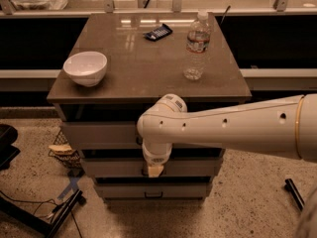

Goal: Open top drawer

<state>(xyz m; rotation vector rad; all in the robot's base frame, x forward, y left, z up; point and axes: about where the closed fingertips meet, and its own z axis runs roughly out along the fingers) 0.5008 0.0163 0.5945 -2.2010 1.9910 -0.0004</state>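
Note:
The top drawer (99, 135) is the tallest pale grey front just under the brown tabletop; it looks closed, and my arm hides its handle. My white arm (233, 128) reaches in from the right across the drawer fronts. Its wrist (157, 148) points down in front of the top drawer's middle. The gripper (154, 170), a cream-coloured tip, hangs in front of the middle drawer (114, 167). The bottom drawer (124, 190) shows its small black handle (153, 195).
On the tabletop (143, 68) stand a white bowl (85, 67), a clear water bottle (196, 46) and a dark snack packet (157, 32). A wire basket (64, 150) sits on the floor at the left, with a black stand and cables (44, 214) beside it.

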